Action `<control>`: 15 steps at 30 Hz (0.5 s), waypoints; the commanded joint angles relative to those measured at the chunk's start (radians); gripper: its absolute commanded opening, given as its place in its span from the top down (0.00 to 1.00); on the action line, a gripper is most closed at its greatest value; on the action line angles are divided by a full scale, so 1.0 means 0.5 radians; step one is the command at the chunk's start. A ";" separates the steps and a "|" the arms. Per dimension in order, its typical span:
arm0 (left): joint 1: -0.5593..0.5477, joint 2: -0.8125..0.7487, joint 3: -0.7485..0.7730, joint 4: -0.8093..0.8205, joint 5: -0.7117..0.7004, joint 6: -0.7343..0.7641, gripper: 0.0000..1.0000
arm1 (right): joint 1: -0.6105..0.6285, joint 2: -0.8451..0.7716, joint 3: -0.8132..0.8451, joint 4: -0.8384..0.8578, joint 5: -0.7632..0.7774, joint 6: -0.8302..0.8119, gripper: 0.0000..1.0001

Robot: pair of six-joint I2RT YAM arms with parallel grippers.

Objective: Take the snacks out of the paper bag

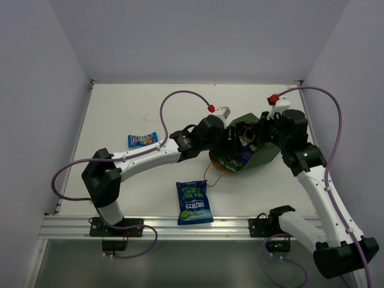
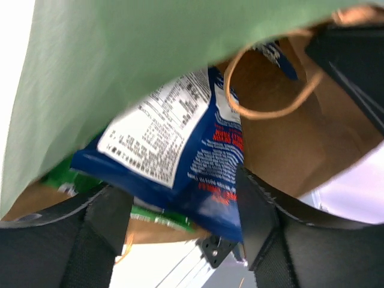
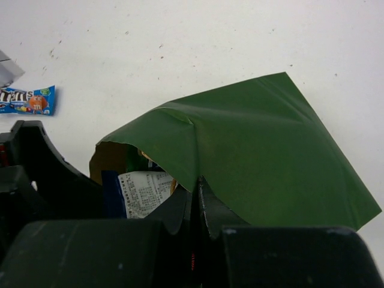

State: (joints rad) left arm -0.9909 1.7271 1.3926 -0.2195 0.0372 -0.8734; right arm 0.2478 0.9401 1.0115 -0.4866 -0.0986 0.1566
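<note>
The paper bag [image 1: 267, 157], dark green outside and brown inside, lies on its side right of centre on the white surface [image 1: 120, 108], with its mouth facing left. The right jaws are pressed together on its upper wall, holding it up like a tent. The left jaws reach into the mouth, spread on either side of a dark blue packet [image 2: 180, 156] with a white label. A green packet [image 2: 66, 177] lies beside it. Outside, a blue crisp bag [image 1: 194, 203] lies near, and a small blue bar [image 1: 142, 140] lies further left.

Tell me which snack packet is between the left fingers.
The dark blue packet showing its white label, inside the paper bag; the Burts bag and M&M's bar lie out on the table.
</note>
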 commanded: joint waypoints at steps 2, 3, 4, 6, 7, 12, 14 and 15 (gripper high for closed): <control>-0.012 0.126 0.185 0.141 0.054 -0.048 0.30 | -0.002 -0.036 0.023 0.096 -0.085 0.064 1.00; -0.012 0.144 0.194 0.151 0.051 -0.051 0.31 | -0.002 -0.043 0.023 0.096 -0.085 0.064 1.00; -0.009 0.172 0.200 0.151 0.048 -0.066 0.32 | -0.002 -0.043 0.017 0.099 -0.085 0.067 1.00; -0.006 0.178 0.182 0.181 0.045 -0.082 0.46 | -0.002 -0.052 0.014 0.096 -0.079 0.067 1.00; -0.006 0.154 0.172 0.190 0.024 -0.082 0.55 | -0.002 -0.055 0.008 0.093 -0.073 0.067 1.00; 0.021 -0.021 0.126 0.148 -0.062 -0.014 1.00 | -0.002 -0.082 -0.013 0.087 -0.024 0.058 1.00; 0.064 -0.150 0.126 0.102 -0.065 0.047 1.00 | -0.002 -0.082 -0.020 0.083 -0.008 0.055 1.00; 0.095 -0.196 0.135 0.062 -0.065 0.065 1.00 | -0.002 -0.086 -0.020 0.083 0.019 0.055 1.00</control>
State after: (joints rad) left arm -0.9794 1.7634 1.4425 -0.1967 0.0360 -0.8867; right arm 0.2478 0.9226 0.9997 -0.4858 -0.0963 0.1570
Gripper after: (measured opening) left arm 0.023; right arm 0.033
